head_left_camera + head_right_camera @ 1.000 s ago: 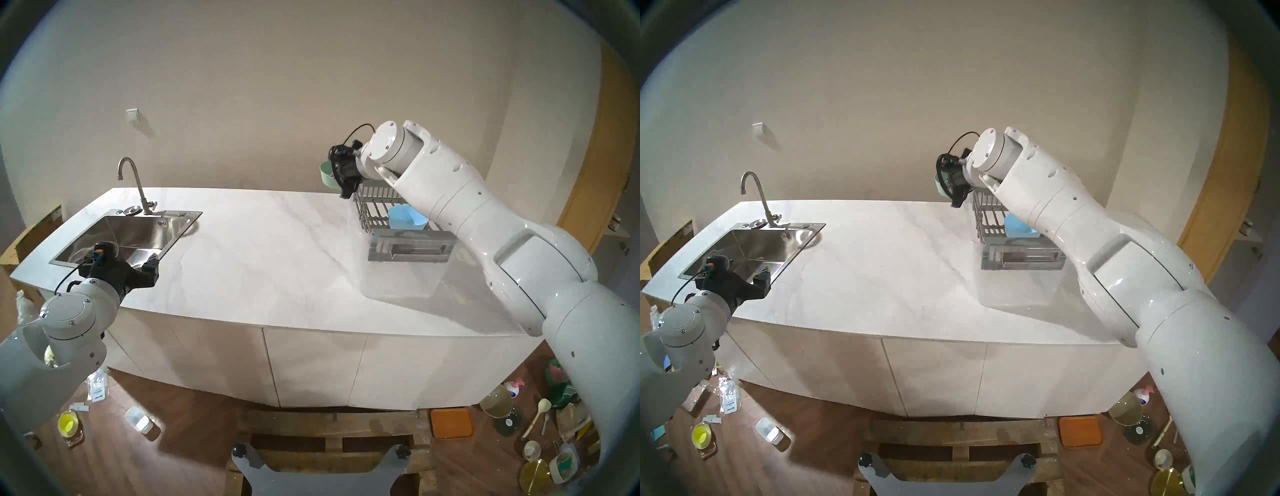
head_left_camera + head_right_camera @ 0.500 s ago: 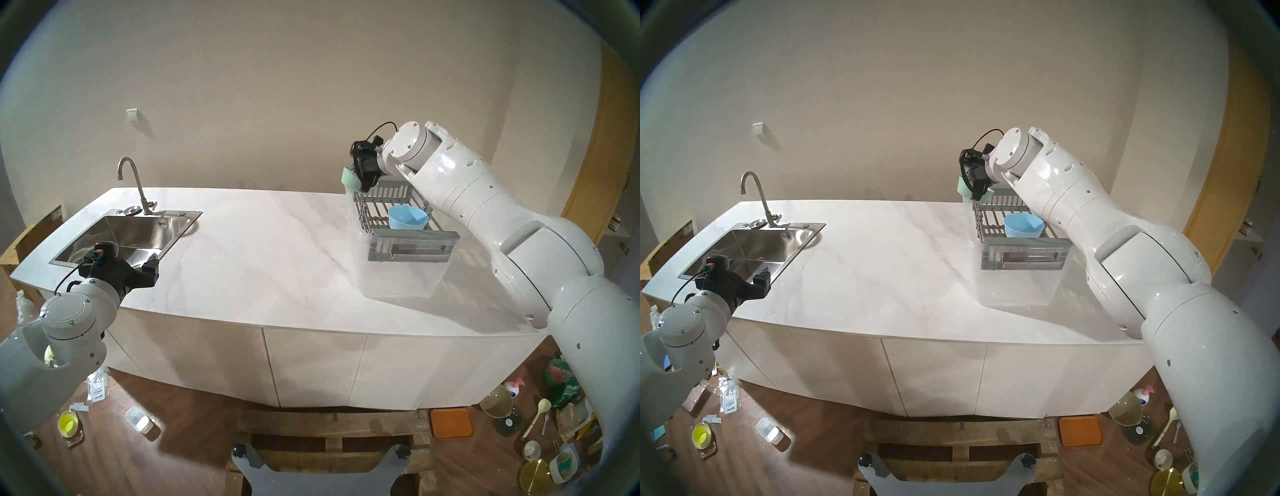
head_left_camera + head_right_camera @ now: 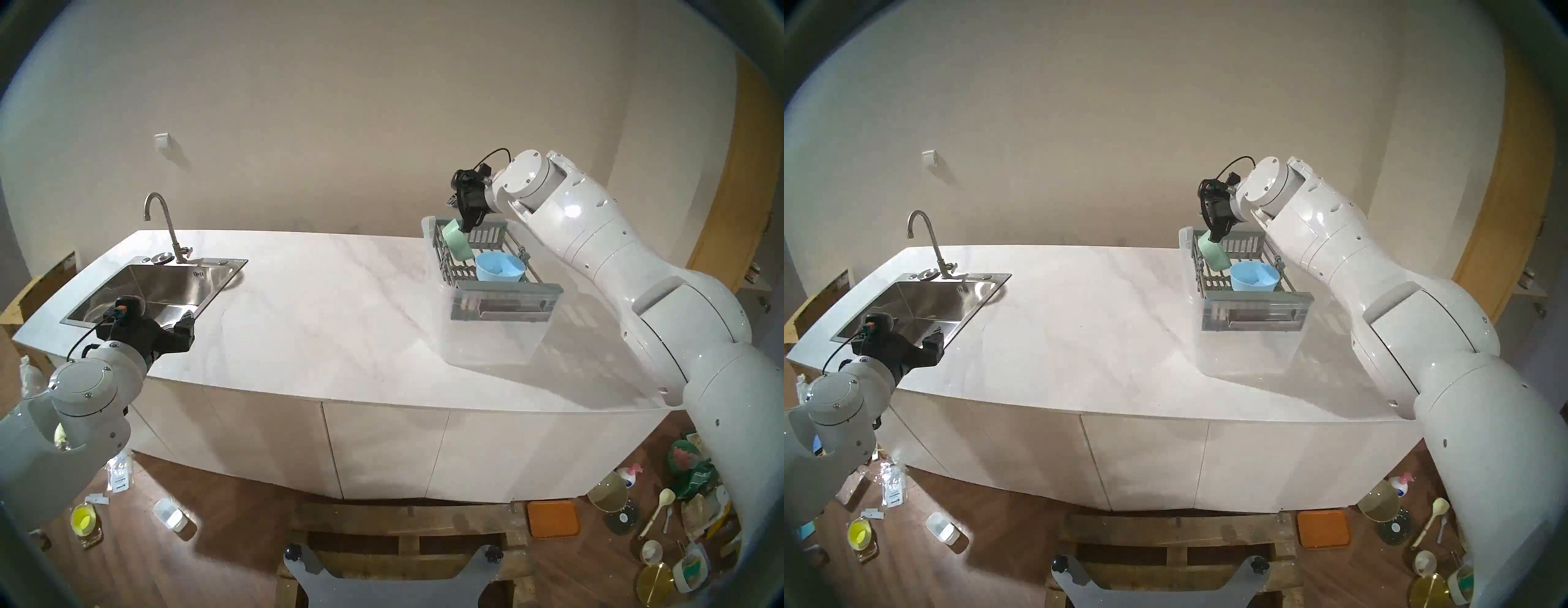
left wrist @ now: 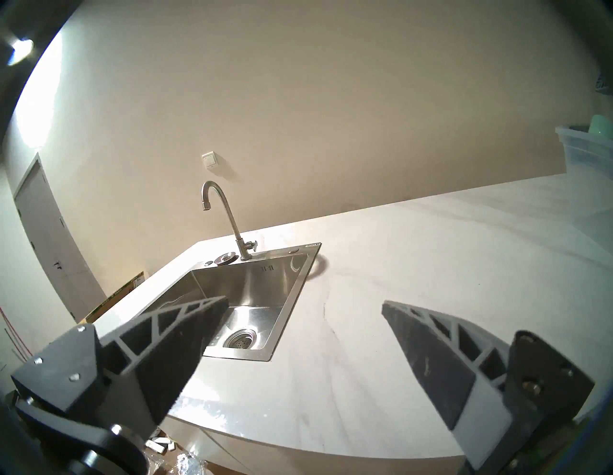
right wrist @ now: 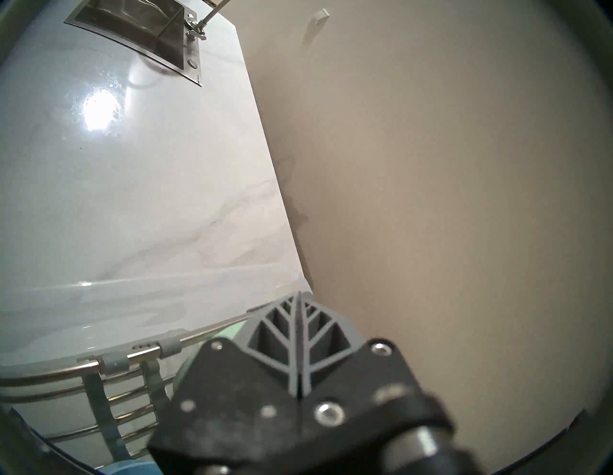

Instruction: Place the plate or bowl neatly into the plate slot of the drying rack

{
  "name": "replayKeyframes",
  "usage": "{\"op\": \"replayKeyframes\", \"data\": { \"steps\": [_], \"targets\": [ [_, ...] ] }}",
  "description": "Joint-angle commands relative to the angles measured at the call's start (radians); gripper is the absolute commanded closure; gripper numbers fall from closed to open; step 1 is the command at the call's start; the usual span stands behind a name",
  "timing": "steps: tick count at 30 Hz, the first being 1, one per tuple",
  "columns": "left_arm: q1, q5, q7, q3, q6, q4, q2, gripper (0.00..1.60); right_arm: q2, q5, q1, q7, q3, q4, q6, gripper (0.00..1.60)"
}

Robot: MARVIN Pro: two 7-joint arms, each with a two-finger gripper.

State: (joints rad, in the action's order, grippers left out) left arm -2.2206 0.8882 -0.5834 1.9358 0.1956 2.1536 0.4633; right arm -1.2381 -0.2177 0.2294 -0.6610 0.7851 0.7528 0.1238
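Rightward since before, right claw [image 3: 466, 229] holds green bowl [image 3: 457, 245] over drying rack [image 3: 505, 293].

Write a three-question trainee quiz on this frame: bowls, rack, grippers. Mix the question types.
1. True or false: the left gripper is shut on a bowl.
2. Which bowl does the right gripper hold by its rim? A) the blue bowl B) the green bowl C) neither
3. Fill in: the drying rack sits on top of a clear plastic ____.

Key
1. False: its fingers stand wide apart near the sink with nothing between them.
2. B: the green bowl hangs tilted over the rack's far end, while the blue bowl sits open side up on the rods.
3. tub
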Motion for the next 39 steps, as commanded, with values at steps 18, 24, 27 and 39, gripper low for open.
{"op": "replayKeyframes", "data": {
  "steps": [18, 24, 27, 39],
  "targets": [
    [0.009, -0.008, 0.001, 0.02, -0.009, 0.014, -0.002, 0.0, 0.091, 0.036, 0.141, 0.032, 0.207, 0.339, 0.163, 1.12],
    [0.009, -0.008, 0.001, 0.02, -0.01, 0.014, -0.002, 0.0, 0.096, 0.029, 0.148, 0.028, 0.21, 0.351, 0.179, 0.0],
    [0.009, -0.008, 0.002, 0.02, -0.01, 0.014, -0.001, 0.0, 0.091, 0.023, 0.147, 0.028, 0.208, 0.339, 0.182, 0.0],
    [0.009, -0.008, 0.001, 0.019, -0.009, 0.014, -0.002, 0.0, 0.026, 0.031, 0.106, 0.015, 0.215, 0.19, 0.202, 0.0]
  ]
}}
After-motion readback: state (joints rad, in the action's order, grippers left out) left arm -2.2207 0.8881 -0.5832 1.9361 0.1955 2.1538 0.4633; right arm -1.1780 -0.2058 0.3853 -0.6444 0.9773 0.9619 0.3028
